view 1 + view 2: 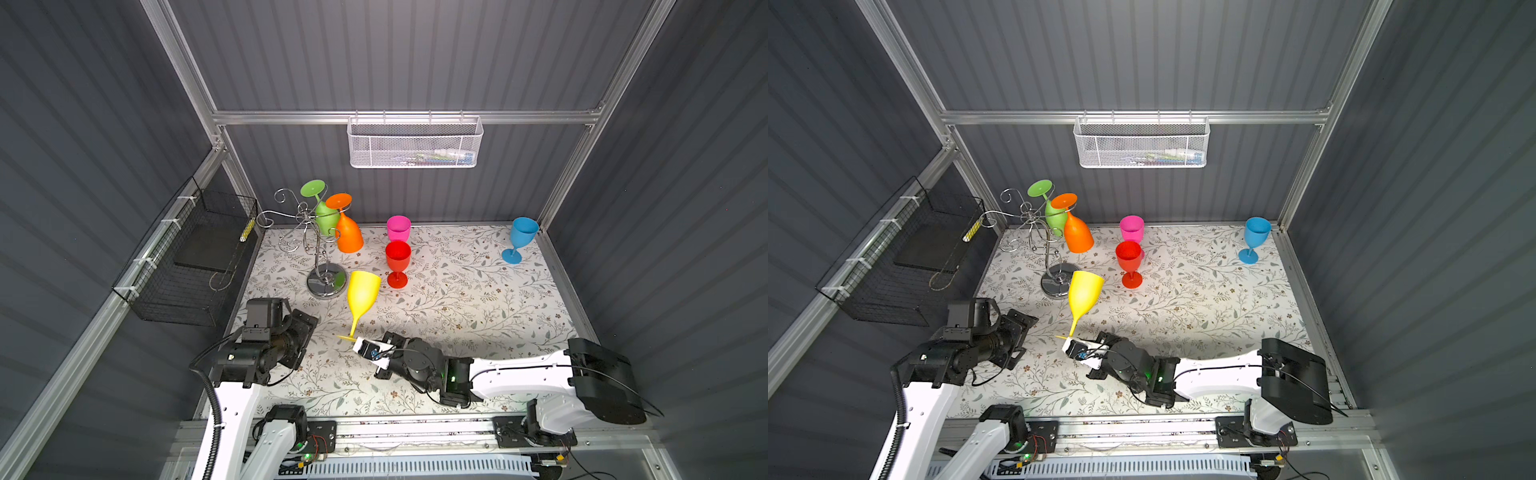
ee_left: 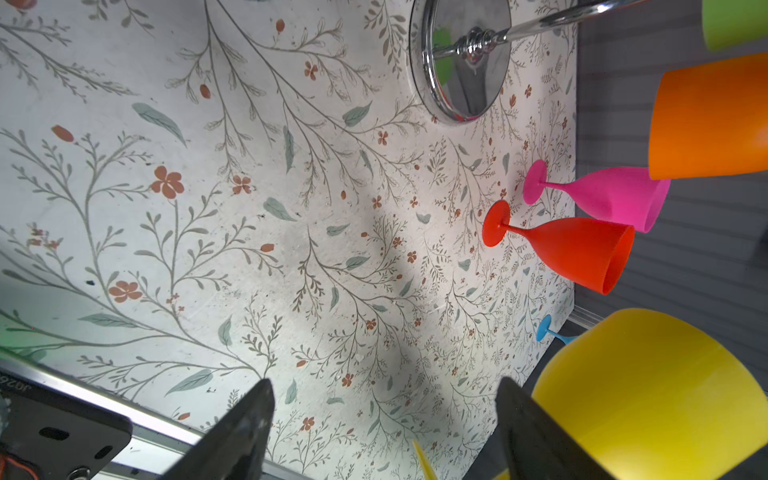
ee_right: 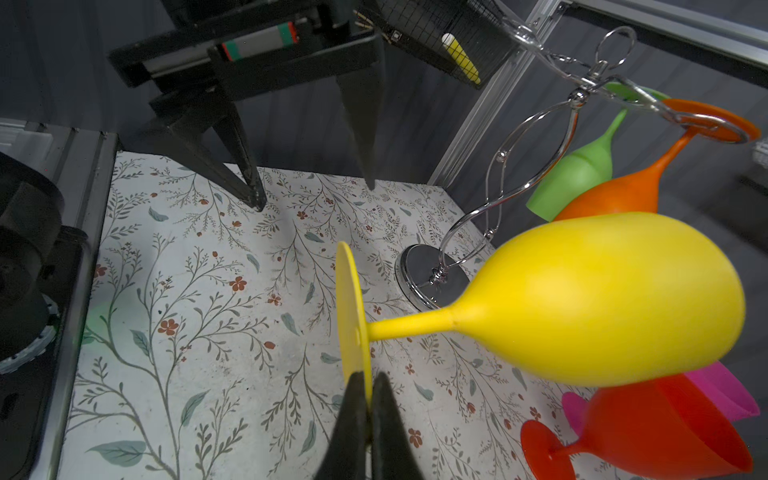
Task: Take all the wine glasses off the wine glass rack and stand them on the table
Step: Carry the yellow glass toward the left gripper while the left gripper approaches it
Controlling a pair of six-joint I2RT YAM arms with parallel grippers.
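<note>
R gripper (image 3: 368,380) is pinching the yellow glass (image 1: 363,291) by the rim of its foot, jaws closed tight on it. The glass is off the rack (image 1: 326,283). It's tilting, w/ its bowl leaning toward the far side and its mouth up, and its bowl is sitting just right of the rack's round base in both top views. The foot isn't touching the table (image 1: 457,299).

L gripper (image 2: 385,386) is hanging left of the yellow glass, on the near side of the rack base. Its jaws are standing wide w/ nothing btwn them, only bare table below.

Green glass (image 1: 326,218) and orange glass (image 1: 349,237) are hanging upside down from arms on the rack's far-right side, side by side, orange nearer.

Red glass (image 1: 397,255) is standing upright right of the rack, w/ the pink glass (image 1: 398,227) just behind it on the far side. Blue glass (image 1: 523,232) is standing upright at the far right corner, well apart from the rest.
</note>
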